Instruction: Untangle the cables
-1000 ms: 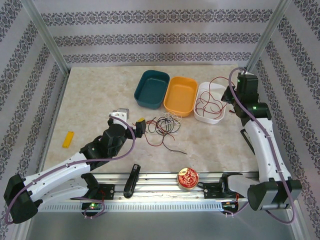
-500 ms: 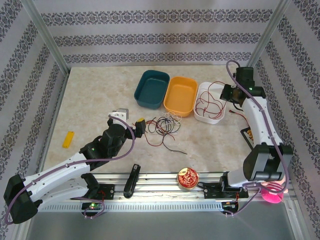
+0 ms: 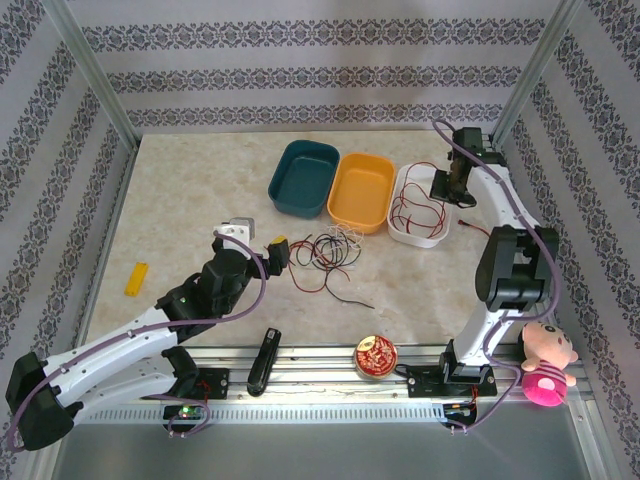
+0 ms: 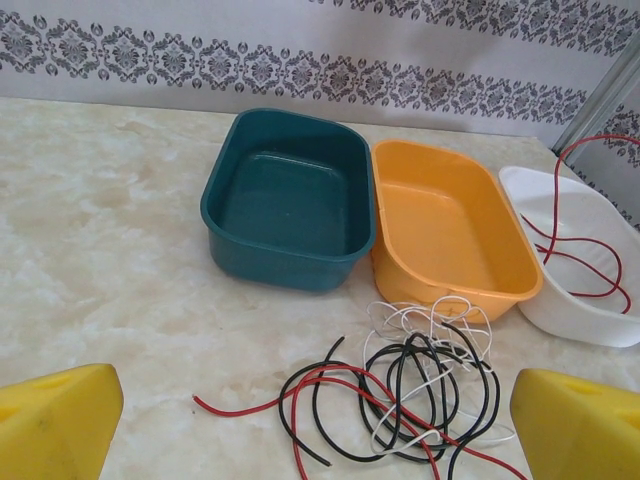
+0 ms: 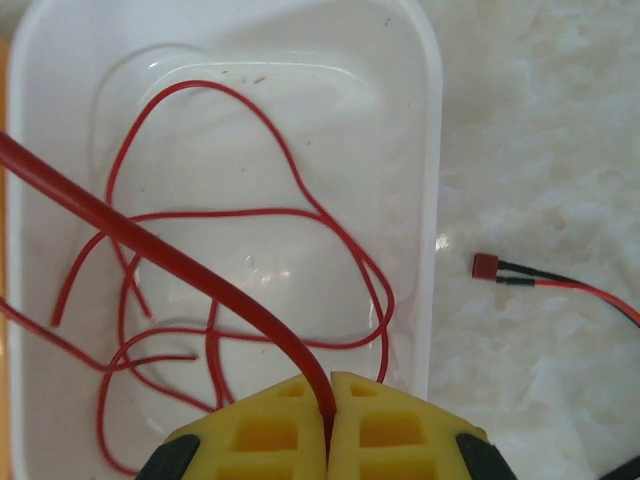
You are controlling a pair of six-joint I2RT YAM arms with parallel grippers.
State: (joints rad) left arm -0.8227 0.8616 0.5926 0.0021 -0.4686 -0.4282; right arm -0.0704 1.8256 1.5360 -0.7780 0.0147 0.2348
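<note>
The right gripper (image 5: 328, 400), at the bottom of its wrist view, was shut on one red cable (image 5: 160, 252), whose loose loops lay in the white tray (image 5: 432, 150). The left gripper (image 4: 318, 425) stood wide open and empty near the tangle of red, black and white cables (image 4: 410, 390), which lay on the table (image 4: 100, 250) at the lower middle of the left wrist view. These wires looked light, thin and limp, so probably one should pinch a single strand at a free end.
</note>
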